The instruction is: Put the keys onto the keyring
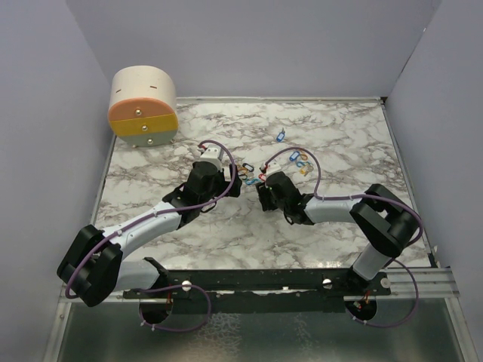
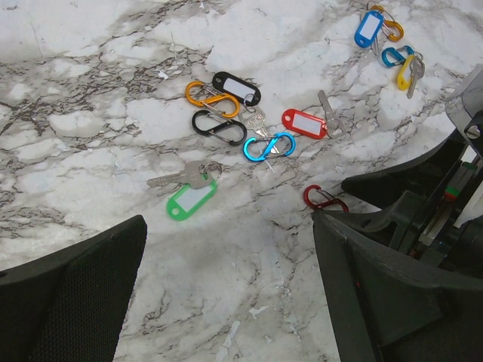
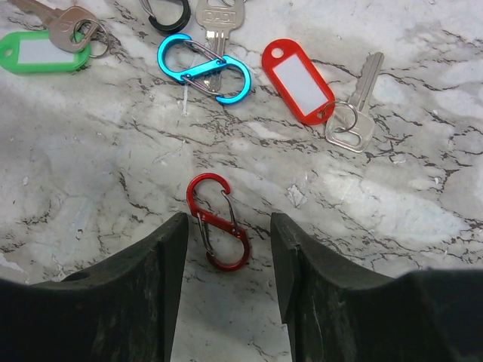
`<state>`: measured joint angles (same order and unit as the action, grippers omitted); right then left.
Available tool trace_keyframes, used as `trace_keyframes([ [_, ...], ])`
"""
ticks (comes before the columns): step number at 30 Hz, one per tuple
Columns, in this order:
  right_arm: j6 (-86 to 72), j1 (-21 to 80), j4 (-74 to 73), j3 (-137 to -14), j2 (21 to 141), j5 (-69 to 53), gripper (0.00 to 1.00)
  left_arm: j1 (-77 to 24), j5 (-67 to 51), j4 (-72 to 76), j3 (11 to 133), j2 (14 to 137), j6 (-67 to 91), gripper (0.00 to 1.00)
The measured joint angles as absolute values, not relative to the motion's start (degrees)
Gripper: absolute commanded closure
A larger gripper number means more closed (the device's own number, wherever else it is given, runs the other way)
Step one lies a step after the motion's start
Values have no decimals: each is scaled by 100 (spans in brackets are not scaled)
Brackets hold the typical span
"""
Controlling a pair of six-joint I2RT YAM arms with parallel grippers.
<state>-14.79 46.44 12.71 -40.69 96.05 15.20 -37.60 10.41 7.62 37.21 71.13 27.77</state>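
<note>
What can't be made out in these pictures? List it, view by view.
Top view: the keys and clips are too small to tell apart.
Right wrist view: the top edge cuts off the black clip and the silver key; the left edge cuts the green tag.
Left wrist view: the red clip's near end is partly hidden behind the right pincer's finger.

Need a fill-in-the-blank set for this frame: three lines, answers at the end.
1. The S-shaped clip lying between the open fingers of the right gripper is ____ in colour.
2. The plastic tag nearest the left gripper is ____ in colour.
3. The wide-open left gripper holds ____.
Missing words: red; green; nothing.
</note>
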Motion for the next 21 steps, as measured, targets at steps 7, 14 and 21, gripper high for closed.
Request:
trace_keyframes([
  [7,-1492,4644,1267,-4069,9605,1522,64,-3756,1028,762,3721,7113,2777,7],
  [14,-1498,4644,1269,-4069,9605,1520,78,-3756,1026,762,3721,7113,2777,7],
  [21,-1487,4644,1269,-4069,9598,1522,99,-3750,1026,762,3721,7113,2777,7],
])
